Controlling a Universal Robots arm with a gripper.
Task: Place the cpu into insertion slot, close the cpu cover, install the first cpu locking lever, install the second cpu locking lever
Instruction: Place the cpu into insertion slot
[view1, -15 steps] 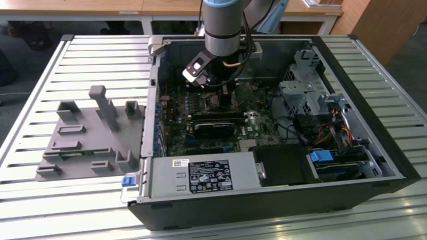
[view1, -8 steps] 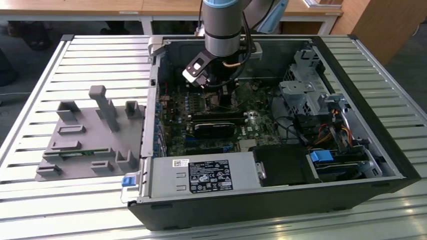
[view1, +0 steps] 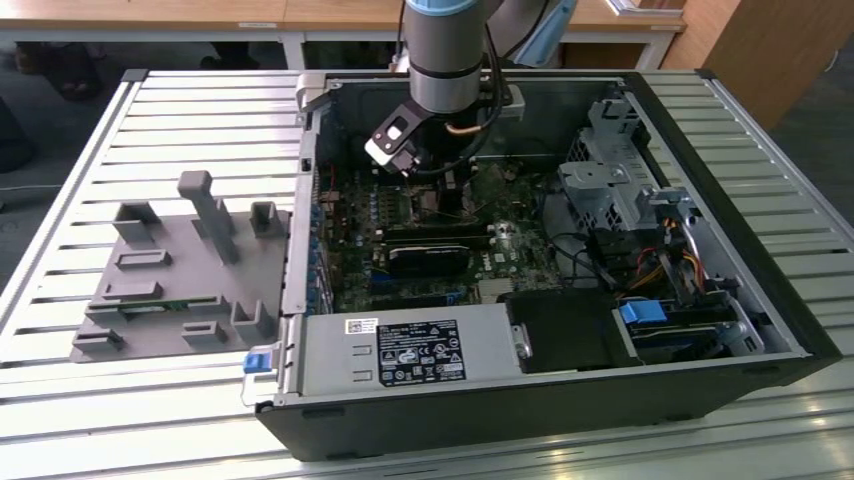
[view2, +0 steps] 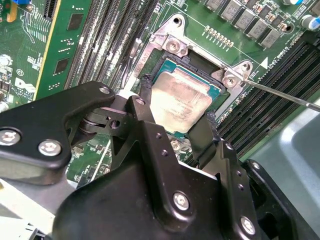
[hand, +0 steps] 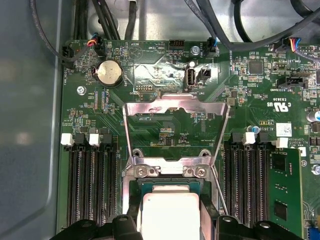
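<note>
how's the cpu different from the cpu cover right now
In the first wrist view, the cpu is a solid pale plate, while the cpu cover is a thin frame with a big cut-out that shows the green board through it. The cpu lies flat and bare, and the cpu cover is swung open, away from it. Both are squarish, silvery metal.

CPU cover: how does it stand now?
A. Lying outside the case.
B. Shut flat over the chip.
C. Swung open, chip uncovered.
C: in the first wrist view the cpu cover is swung back with the board showing through its cut-out, and the cpu lies uncovered.
</note>
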